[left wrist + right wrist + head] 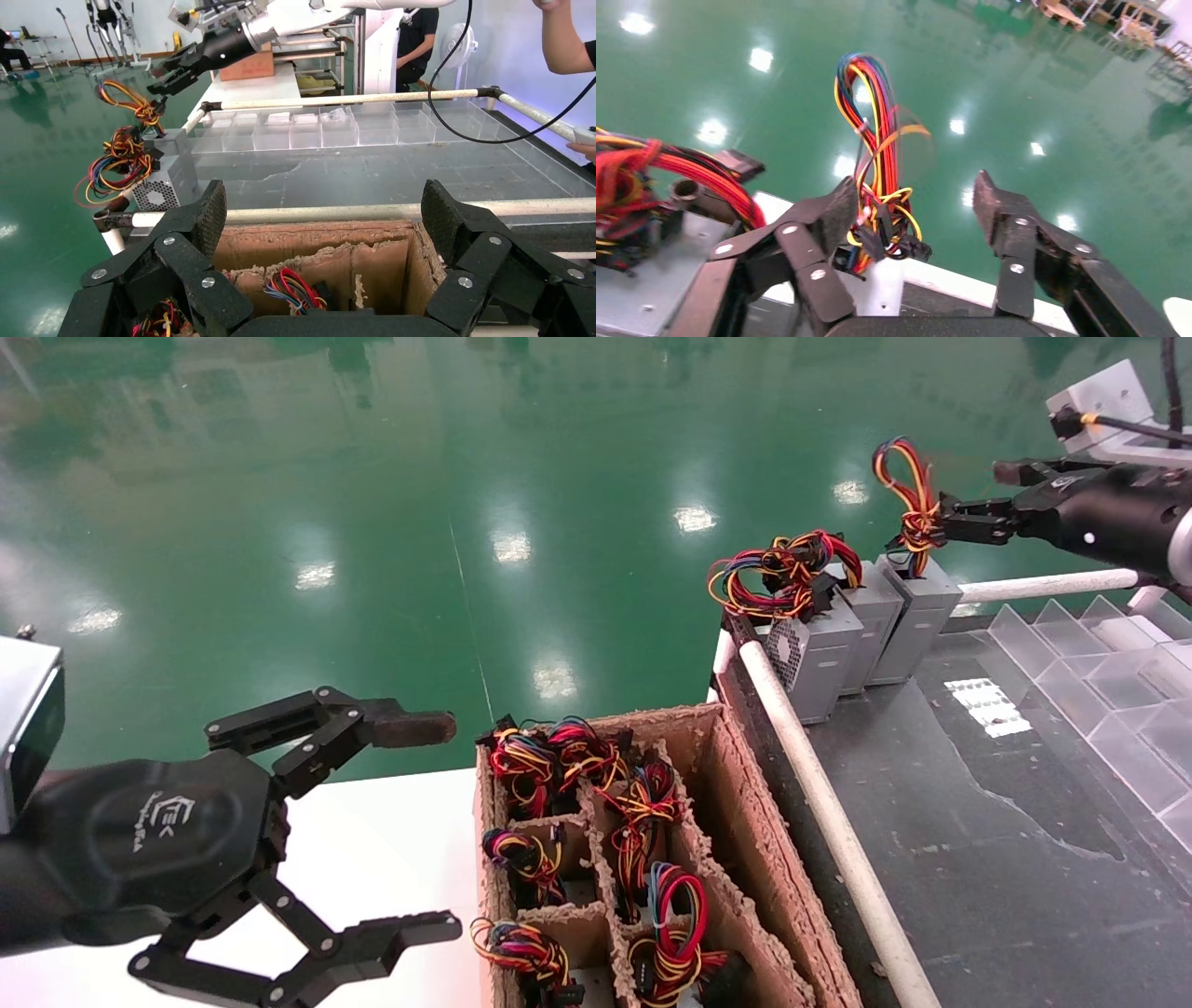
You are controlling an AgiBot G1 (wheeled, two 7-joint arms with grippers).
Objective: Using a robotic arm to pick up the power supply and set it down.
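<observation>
In the head view, my right gripper was in the upper right of the frame, reaching toward the left. Its jaws were apart, and the tips were at the upright wire bundle of the power supply. This grey box stood at the far edge of the dark table, as the rightmost one in a row of three. The two other grey boxes stood touching it on the left side, with a wider tangle of looped wires on top. My left gripper was in the lower left of the frame, over a white surface, with the jaws wide apart and nothing between them. Just right of it stood a cardboard box with dividers, and wire-topped units were inside.

In the left wrist view, my left fingers were wide apart at the bottom of the frame, in front of the cardboard box. In the upper left my right gripper was at the side of the wire bundle, and the power supply stood under it.

In the right wrist view, the wire bundle rose in the middle of the frame, between my two spread fingers and closer to the one on the left. I could not tell if that finger touched the wires. The other finger was apart from them.
</observation>
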